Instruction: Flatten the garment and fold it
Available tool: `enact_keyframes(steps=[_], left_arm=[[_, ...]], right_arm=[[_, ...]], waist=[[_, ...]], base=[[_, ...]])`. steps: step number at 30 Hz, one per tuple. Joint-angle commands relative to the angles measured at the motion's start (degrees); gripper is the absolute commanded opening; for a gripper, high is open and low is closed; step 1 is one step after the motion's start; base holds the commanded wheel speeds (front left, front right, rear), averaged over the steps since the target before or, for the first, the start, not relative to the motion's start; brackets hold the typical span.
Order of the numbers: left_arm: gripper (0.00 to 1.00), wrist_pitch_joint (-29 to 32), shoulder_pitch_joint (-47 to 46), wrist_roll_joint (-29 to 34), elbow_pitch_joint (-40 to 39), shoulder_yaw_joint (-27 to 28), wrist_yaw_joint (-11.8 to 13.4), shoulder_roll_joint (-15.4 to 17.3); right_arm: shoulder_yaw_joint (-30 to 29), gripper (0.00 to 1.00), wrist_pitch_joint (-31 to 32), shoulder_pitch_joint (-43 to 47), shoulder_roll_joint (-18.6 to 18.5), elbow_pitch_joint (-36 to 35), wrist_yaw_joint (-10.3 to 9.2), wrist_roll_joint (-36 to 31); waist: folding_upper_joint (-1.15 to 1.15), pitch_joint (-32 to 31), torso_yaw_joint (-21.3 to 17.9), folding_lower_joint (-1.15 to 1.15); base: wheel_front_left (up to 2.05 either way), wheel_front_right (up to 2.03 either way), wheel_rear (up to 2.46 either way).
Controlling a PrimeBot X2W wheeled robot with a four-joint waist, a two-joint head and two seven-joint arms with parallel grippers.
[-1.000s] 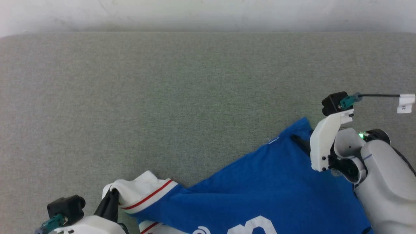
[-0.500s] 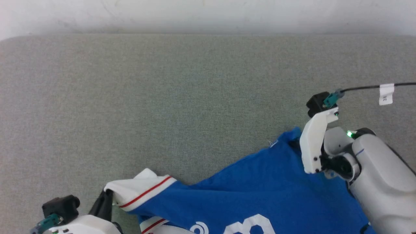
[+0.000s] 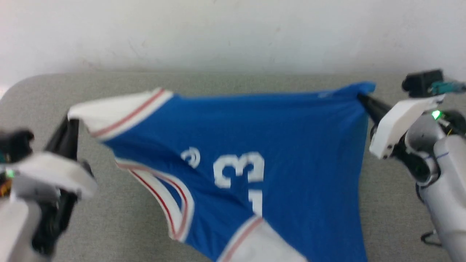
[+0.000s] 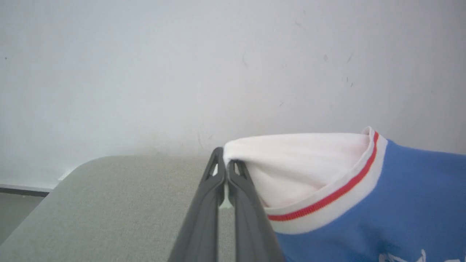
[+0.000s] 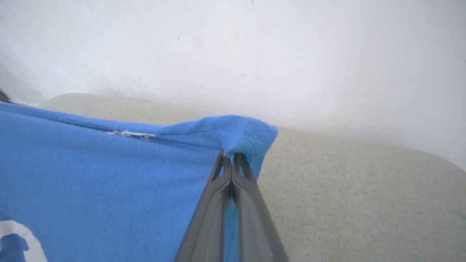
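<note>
Tension between the two hands is what matters here. The garment (image 3: 291, 153) is strung up between them like washing on a line. Left gripper (image 3: 71, 122) is pinched tight on the tip of a white sleeve (image 3: 116, 112), fingers pressed together with just cloth in between. Right gripper (image 3: 362, 98) is clamped the same way on a blue hem corner (image 3: 364, 88). The edge between those two pinch points is taut and runs straight across, left to right, up off the grey table (image 3: 109, 233), with the pale wall (image 3: 233, 32) behind.

Everything else sags down and toward the robot: the number print (image 3: 238, 171), the red-trimmed neckline (image 3: 174, 207) and the other sleeve (image 3: 265, 243), low in the head view. So the shirt's long axis lies sideways, sleeve end by the left hand and hem end by the right, with neither arm really nearer.

My guess is it gets laid out flat next, and both hands need to travel together or that taut edge skews. Head view is blurry, so I can't tell if the bottom is touching the table
</note>
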Motion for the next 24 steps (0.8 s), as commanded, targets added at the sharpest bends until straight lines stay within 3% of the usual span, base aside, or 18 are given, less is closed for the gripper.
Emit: enact_keyframes(steps=[1,11,18,24], left_arm=[[0.00,0.4,-5.4,0.7,2.3,0.0,-1.2,0.6],[0.00,-1.5,-40.2,6.2,26.1,-3.8,-9.7,-2.2],[0.00,-6.9,-61.5,10.1,38.4,-3.5,-13.3,-1.5],[0.00,-9.6,-73.4,12.3,45.2,-4.5,-15.5,-2.0]], right_arm=[[-1.8,0.00,-1.2,-2.3,0.2,-0.2,-0.13,-1.1],[-6.8,0.00,-5.4,-22.9,2.3,4.9,-0.13,-7.2],[-6.4,0.00,-10.2,-40.3,3.1,9.7,-0.13,-9.8],[-5.4,0.00,-15.0,-50.5,3.5,14.2,-0.13,-9.7]], waist=[[0.00,-1.4,-0.6,0.00],[0.00,6.0,-3.5,0.00],[0.00,14.9,-6.1,0.00],[0.00,21.7,-6.6,0.00]], base=[[0.00,0.00,0.00],[0.00,0.00,0.00],[0.00,0.00,0.00],[0.00,0.00,0.00]])
